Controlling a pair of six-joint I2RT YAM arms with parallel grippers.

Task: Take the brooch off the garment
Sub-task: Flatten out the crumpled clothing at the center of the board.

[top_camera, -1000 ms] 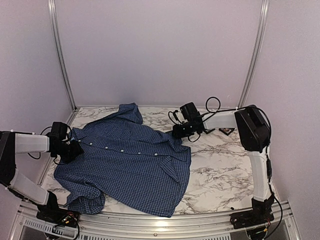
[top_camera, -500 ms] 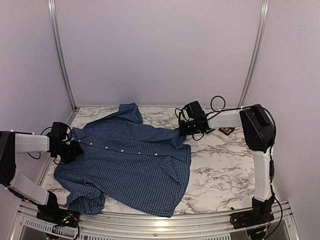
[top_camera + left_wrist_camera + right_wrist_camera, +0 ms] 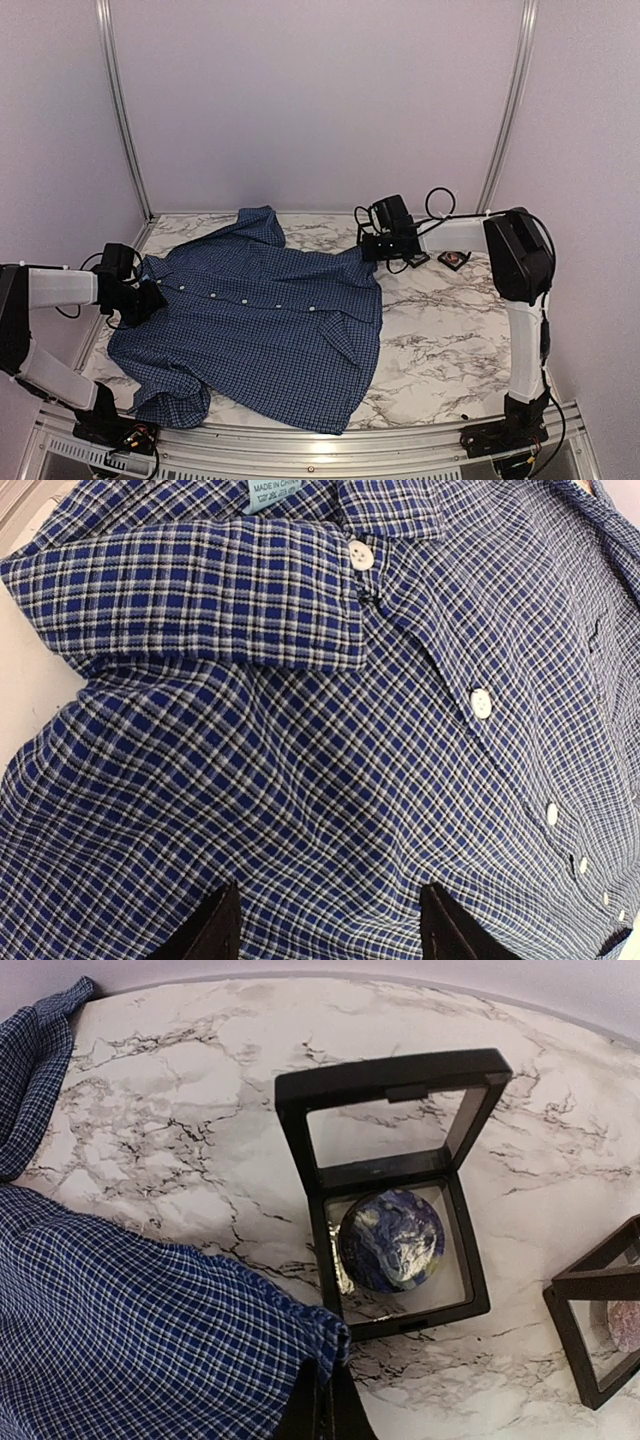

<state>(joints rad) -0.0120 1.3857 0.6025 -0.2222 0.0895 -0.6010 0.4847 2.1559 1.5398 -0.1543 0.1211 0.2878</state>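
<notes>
The garment (image 3: 270, 320), a dark blue checked shirt with pale buttons (image 3: 481, 702), lies spread on the marble table (image 3: 440, 340). My left gripper (image 3: 140, 300) is open, its dark fingertips (image 3: 225, 930) set apart on the cloth (image 3: 300, 760) just below the collar (image 3: 200, 600). At the back, my right gripper (image 3: 375, 248) is shut on a corner of the shirt's bottom hem (image 3: 330, 1345), which is drawn out toward it. In the right wrist view the right gripper (image 3: 325, 1415) sits at the bottom edge. The brooch is hidden in every view.
Just past the pinched hem corner stands an open black frame box (image 3: 395, 1190) holding a round blue patterned disc (image 3: 392, 1240). A second black frame box (image 3: 600, 1330) sits at the right, also seen from above (image 3: 455, 261). Enclosure walls and metal posts (image 3: 122, 110) ring the table.
My right gripper has shut on the shirt's bottom hem corner and moved right and back, dragging the corner with it. The left arm has not moved.
</notes>
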